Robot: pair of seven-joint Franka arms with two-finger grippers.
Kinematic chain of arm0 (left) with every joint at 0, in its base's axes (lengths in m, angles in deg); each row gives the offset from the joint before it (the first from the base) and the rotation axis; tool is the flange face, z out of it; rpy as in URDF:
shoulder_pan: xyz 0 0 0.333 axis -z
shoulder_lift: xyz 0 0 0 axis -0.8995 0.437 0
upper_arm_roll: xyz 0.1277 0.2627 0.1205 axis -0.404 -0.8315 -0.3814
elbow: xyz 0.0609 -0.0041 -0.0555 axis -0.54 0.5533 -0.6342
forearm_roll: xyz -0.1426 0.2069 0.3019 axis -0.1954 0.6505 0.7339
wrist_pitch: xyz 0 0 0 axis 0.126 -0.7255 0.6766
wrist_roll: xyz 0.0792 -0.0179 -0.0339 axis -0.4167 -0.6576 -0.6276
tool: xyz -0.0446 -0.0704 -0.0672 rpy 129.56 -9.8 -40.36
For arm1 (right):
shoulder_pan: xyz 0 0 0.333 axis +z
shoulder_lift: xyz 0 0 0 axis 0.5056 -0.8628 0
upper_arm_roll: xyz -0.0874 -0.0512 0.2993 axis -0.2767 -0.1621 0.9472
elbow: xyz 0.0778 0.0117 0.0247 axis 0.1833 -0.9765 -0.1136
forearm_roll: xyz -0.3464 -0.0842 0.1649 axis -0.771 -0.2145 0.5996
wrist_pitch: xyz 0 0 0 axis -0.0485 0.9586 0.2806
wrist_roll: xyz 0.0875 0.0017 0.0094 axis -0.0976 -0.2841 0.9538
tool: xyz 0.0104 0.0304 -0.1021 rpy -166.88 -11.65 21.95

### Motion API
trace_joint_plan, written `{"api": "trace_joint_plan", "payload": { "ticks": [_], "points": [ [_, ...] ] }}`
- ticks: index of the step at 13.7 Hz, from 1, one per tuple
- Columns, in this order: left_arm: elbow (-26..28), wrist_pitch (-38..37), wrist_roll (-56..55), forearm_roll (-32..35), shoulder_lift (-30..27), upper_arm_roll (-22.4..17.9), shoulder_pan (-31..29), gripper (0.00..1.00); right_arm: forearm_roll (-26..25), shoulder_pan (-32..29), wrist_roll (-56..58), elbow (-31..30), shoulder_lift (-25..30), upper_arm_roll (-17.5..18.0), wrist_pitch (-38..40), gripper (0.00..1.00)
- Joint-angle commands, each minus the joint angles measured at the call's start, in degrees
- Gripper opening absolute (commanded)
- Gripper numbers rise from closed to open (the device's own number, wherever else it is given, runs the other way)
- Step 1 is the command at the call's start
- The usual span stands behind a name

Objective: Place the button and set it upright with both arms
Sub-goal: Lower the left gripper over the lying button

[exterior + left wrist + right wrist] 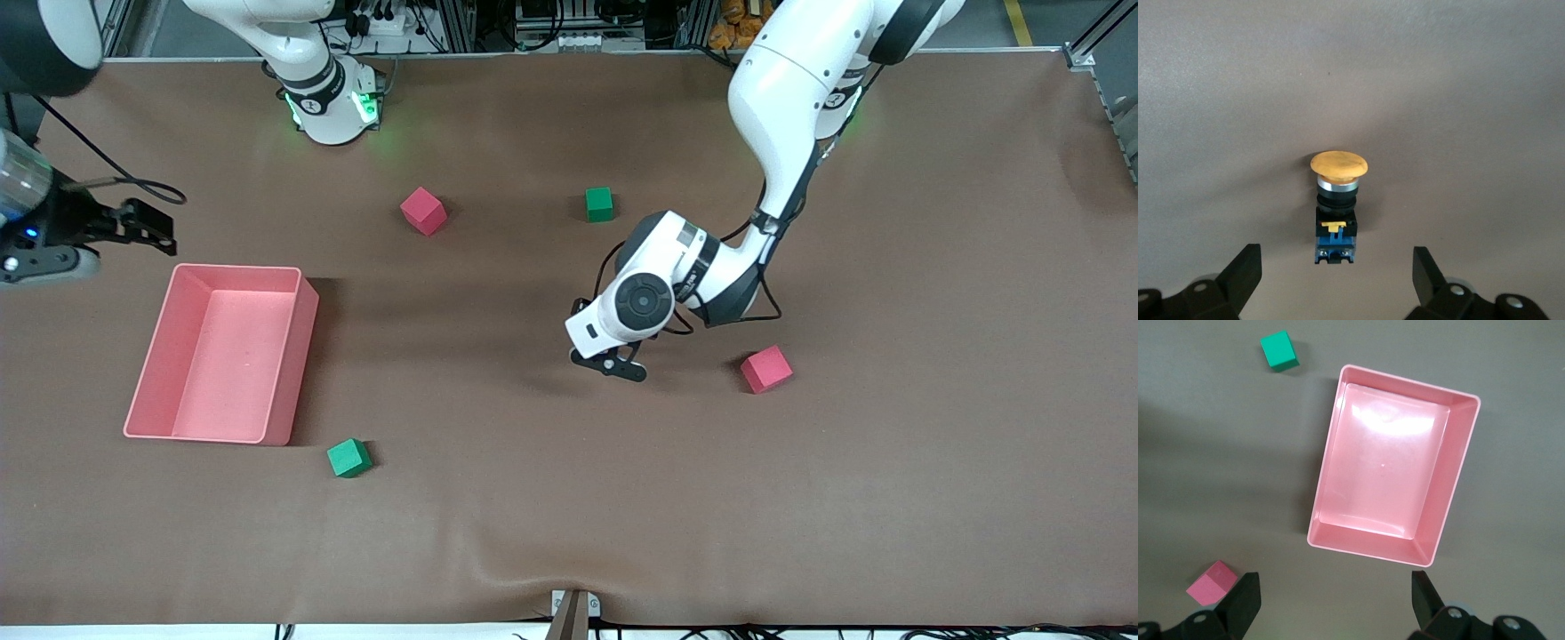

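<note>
Button (1335, 207) lying flat on bench (889, 489) under left tool (610, 364), fingers apart w/ nothing gripped; right tool (1331, 603) also apart, moving over pink bin (1331, 463), so pick + uprighting not started.

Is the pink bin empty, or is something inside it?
Empty. The right wrist view looks straight down into the pink bin and shows only its bare floor; the front view shows nothing inside either.
</note>
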Motion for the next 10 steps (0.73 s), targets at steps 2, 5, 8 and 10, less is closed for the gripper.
{"api": "trace_joint_plan", "payload": {
  "ticks": [2,5,8,10],
  "points": [
    [-1.45,0.37,-1.29,2.32,1.94,-0.63,0.86,0.98,-0.07,0.09,0.4,8.07,-0.4,-0.07,7.82,1.0],
    [-1.27,1.34,-1.21,3.29,2.21,-0.63,1.57,0.94,1.5,0.17,-2.58,11.34,-0.22,-0.42,14.69,1.0],
    [-1.27,1.42,-1.12,3.2,3.0,-0.63,1.65,0.9,2.83,-0.18,-8.37,11.78,0.04,-0.6,15.15,1.0],
    [-1.27,1.51,-0.86,3.9,3.08,-0.63,1.65,0.87,6.25,-0.09,-12.95,11.43,0.48,-2.0,15.06,1.0]
  ]
}}
